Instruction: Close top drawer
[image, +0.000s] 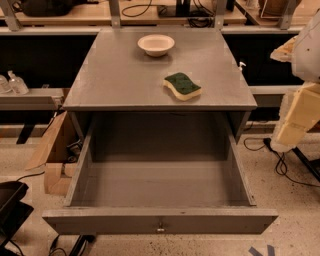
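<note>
The drawer (160, 219) stands fully out past the table's (125, 75) front edge. The gripper (296, 116) hangs beyond the right edge, and I cannot tell whether it is open or closed. Closing seems unstarted; the next move is to push the drawer's front inward.

Arm (295, 114) cut off by right edge (tool out of view).

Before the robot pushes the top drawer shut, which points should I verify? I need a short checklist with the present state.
1. The top drawer stands open: ok.
2. Its inside holds nothing: ok.
3. The sponge and bowl rest on the cabinet top, outside the drawer: ok.
4. The gripper touches the front panel: not ok, it hangs apart, off to the right.
5. The drawer's runners are sound: cannot tell, hidden.
</note>
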